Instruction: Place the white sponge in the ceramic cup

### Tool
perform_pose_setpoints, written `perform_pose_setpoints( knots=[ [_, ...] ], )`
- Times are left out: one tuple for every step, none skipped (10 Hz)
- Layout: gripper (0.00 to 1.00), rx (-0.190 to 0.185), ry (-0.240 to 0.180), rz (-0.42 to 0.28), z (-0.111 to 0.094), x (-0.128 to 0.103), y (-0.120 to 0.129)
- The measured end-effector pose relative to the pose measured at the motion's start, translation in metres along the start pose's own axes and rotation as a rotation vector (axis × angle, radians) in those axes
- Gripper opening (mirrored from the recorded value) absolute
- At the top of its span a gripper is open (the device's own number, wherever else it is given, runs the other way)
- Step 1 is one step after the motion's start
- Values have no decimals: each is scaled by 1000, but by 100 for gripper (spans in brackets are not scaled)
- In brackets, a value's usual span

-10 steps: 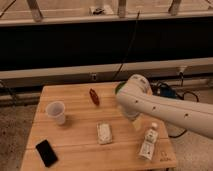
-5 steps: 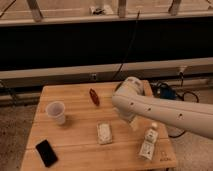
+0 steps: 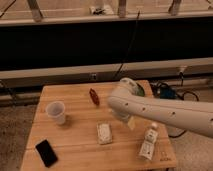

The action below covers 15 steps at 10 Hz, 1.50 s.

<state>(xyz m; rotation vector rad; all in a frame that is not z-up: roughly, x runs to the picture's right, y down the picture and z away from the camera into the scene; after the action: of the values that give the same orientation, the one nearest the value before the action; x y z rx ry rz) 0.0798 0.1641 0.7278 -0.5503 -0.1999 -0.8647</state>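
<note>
The white sponge (image 3: 104,133) lies flat on the wooden table (image 3: 75,140), a little front of centre. The ceramic cup (image 3: 56,112) stands upright at the table's left, about a hand's width left of the sponge and apart from it. My white arm (image 3: 165,112) reaches in from the right over the table. The gripper (image 3: 129,121) hangs under the arm's end, just right of and behind the sponge, above the table and not touching the sponge.
A black phone (image 3: 46,152) lies at the front left corner. A small red object (image 3: 93,96) lies behind the sponge. A white labelled bottle (image 3: 148,142) lies at the front right. A green bowl (image 3: 134,86) sits at the back right, partly behind my arm.
My arm has moved left, from over the table's right side toward its middle, bringing the gripper closer to the sponge. The objects on the table have not moved.
</note>
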Motion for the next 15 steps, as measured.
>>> perform_pose_setpoints(
  knots=[
    [80,-2,-5,-25,2,-2,-2],
    [80,-3,-9,-47,3,-3,-4],
    [80,-7,-16,-82,7,-5,-6],
    [80,-8,-19,-106,9,-7,-9],
    [80,-8,-24,-129,11,-9,-11],
    [80,-11,-32,-145,14,-10,-11],
    [80,-11,-38,-163,16,-12,-12],
    [80,-12,-46,-186,19,-15,-14],
    [80,-13,-60,-238,24,-22,-17],
    [80,-12,-66,-263,27,-25,-20],
    [80,-13,-71,-277,28,-27,-20],
    [80,-17,-77,-297,31,-29,-18],
    [80,-20,-85,-333,35,-33,-18],
    [80,-19,-90,-358,37,-36,-19],
    [80,-17,-96,-386,40,-39,-19]
  ],
)
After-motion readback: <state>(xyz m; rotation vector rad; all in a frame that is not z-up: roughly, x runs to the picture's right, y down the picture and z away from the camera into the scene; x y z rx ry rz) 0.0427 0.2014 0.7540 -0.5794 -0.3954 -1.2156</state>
